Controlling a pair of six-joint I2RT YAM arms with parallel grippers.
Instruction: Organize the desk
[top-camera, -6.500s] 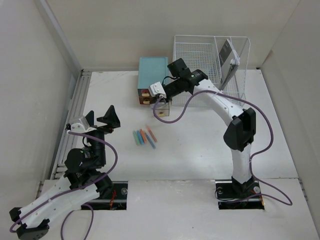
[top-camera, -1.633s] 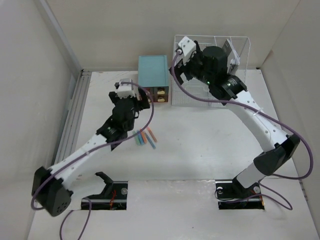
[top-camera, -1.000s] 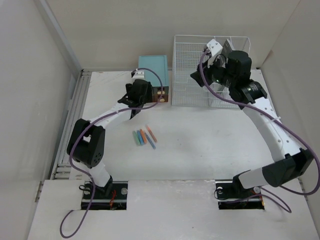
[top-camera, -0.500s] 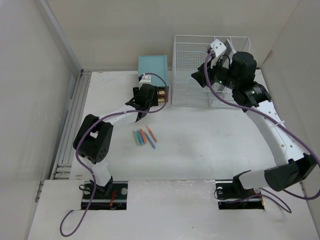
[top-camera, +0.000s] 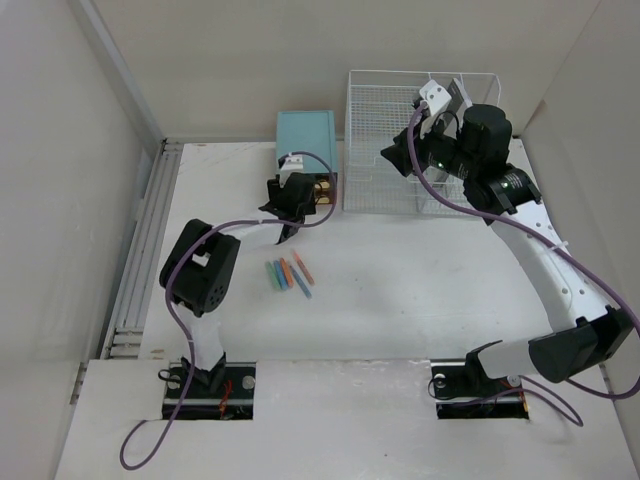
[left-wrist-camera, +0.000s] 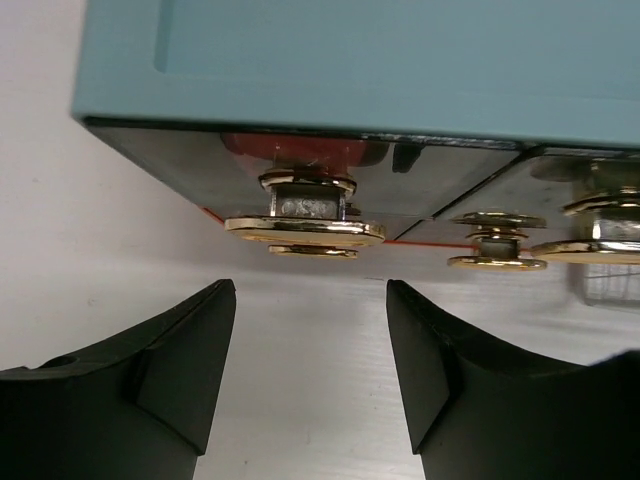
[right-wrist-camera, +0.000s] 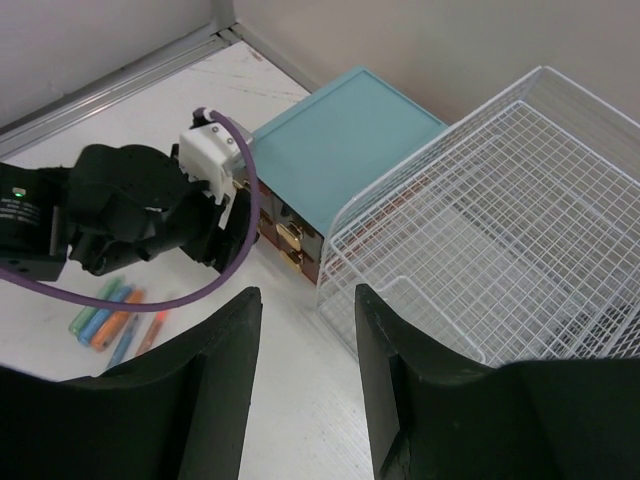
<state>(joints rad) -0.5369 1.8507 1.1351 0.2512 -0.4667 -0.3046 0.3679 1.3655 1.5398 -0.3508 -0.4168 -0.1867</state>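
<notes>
The desk (top-camera: 420, 270) runs from our arm bases to the back wall, with rails on its left edge. Nearest, a few coloured markers (top-camera: 288, 274) lie loose mid-desk. Past them our left gripper (left-wrist-camera: 310, 300) sits low, jaws apart around nothing (a brass knob (left-wrist-camera: 305, 228) of the teal drawer box (left-wrist-camera: 350, 50) is dead ahead). Furthest, the right gripper (right-wrist-camera: 308, 320) hangs parted and empty by the wire rack (right-wrist-camera: 480, 220).

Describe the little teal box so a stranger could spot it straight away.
Look to the far edge of the white desk. Just left of the white wire-mesh rack sits the teal box, the only solid coloured block there, with brass drawer pulls on its front.
</notes>
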